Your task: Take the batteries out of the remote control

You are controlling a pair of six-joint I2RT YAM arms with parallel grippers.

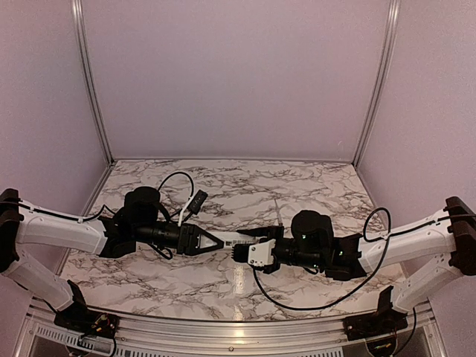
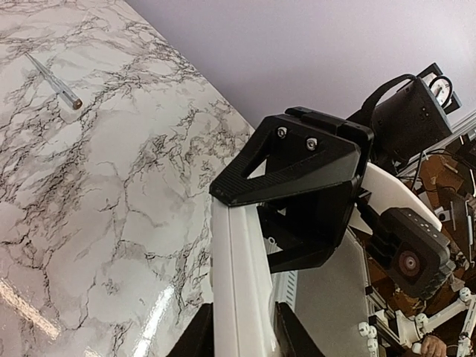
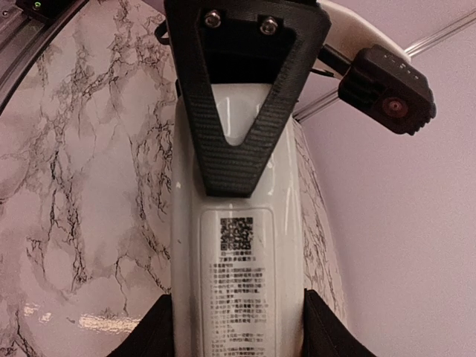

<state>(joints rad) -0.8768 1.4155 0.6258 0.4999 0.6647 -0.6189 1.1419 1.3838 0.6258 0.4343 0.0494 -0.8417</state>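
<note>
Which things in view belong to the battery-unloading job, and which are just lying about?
Job in hand:
- remote control, gripped between the left end effector and the right end effector
- batteries: none visible

Lying about:
- thin grey rod, alone on the marble table

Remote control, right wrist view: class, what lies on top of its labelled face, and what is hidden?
A black finger of the left gripper lies across the remote control's upper end. Any batteries inside cannot be seen.
</note>
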